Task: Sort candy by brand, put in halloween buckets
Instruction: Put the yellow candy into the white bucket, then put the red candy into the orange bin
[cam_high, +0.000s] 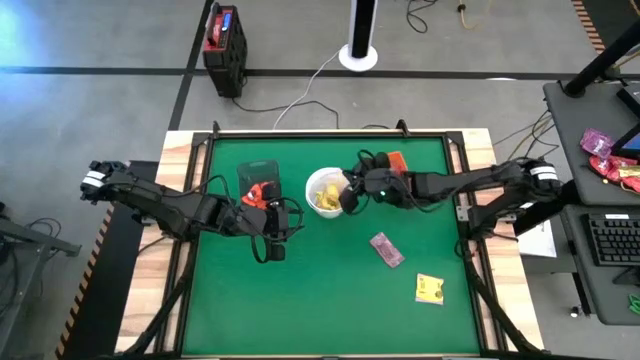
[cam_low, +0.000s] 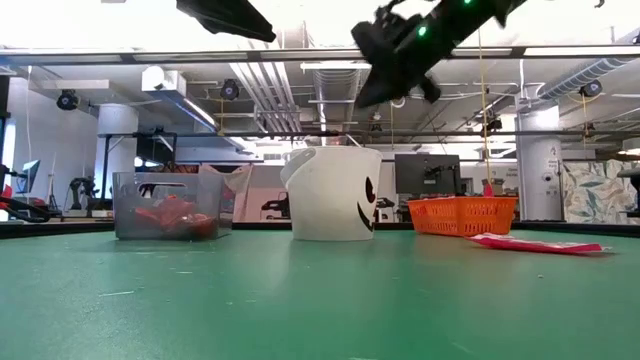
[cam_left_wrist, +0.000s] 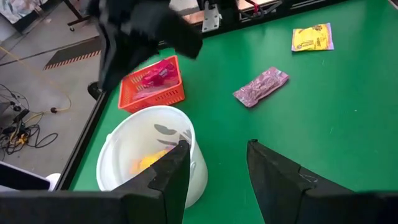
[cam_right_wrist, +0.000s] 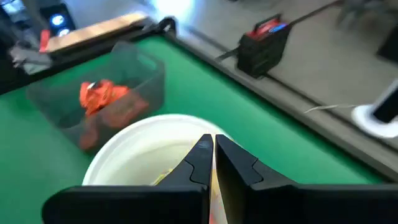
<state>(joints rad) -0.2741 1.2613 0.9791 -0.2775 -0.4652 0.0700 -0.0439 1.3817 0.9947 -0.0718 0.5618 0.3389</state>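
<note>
Your right claw (cam_right_wrist: 213, 158) closed above the white bucket (cam_high: 326, 191) holding yellow candy (cam_left_wrist: 149, 162), red packets in the clear tub (cam_high: 259, 178) at its 9 o'clock, pink ones in the orange tray (cam_left_wrist: 152, 88) at 2 o'clock, left claw (cam_left_wrist: 217, 168) open over the worktop (cam_high: 330, 300).

The left arm enters from the left edge of the high view and stretches toward the centre, bent at the elbow, its left gripper (cam_high: 272, 247) low and left of centre. In its wrist view its fingers (cam_left_wrist: 171, 171) stand clearly apart. The right arm reaches in from the right edge; the right gripper (cam_high: 352, 192) sits just above centre, its fingers (cam_right_wrist: 202, 158) almost together.
</note>
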